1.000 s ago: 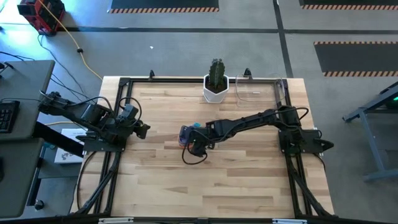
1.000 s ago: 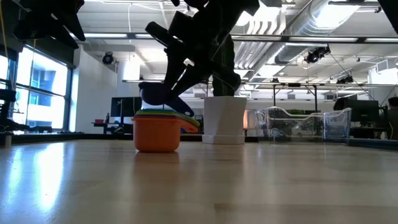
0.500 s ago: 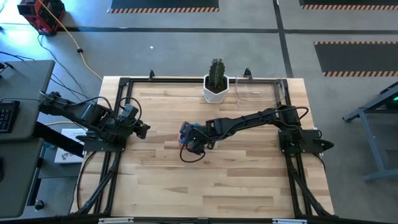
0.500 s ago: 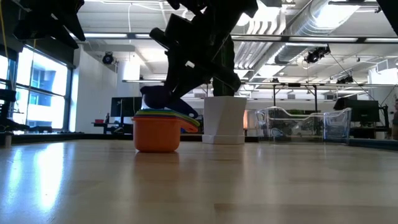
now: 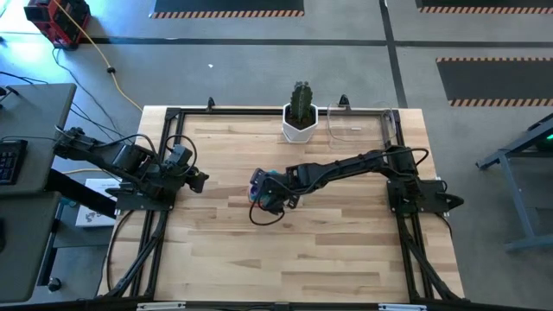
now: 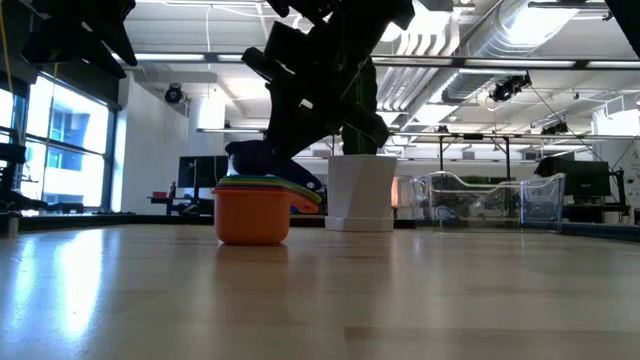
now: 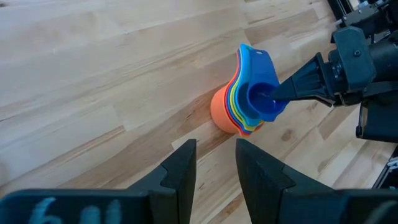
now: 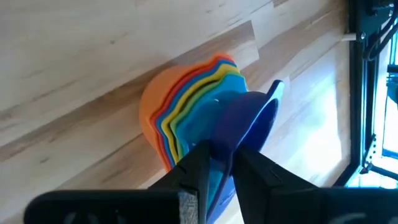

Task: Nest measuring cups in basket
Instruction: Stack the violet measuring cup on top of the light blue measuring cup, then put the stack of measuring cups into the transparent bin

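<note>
Purple cup (image 8: 239, 121) pinched by right pincer (image 8: 219, 163) — atop nested measuring cups (image 6: 252, 210), left pincer (image 7: 214, 168) part-open, empty, no legible writing

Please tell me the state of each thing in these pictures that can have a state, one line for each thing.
Stack of colourful plastic measuring cups: nested, upright on the wooden table, outside the basket.
Blue top cup: tilted, pinched at its rim.
Clear see-through basket: upright at the table's far edge, no cups in it.
White pot with cactus: upright beside the basket.
Right hand: shut on the blue top cup.
Left hand: open, holding nothing, parked at the table's left edge.
</note>
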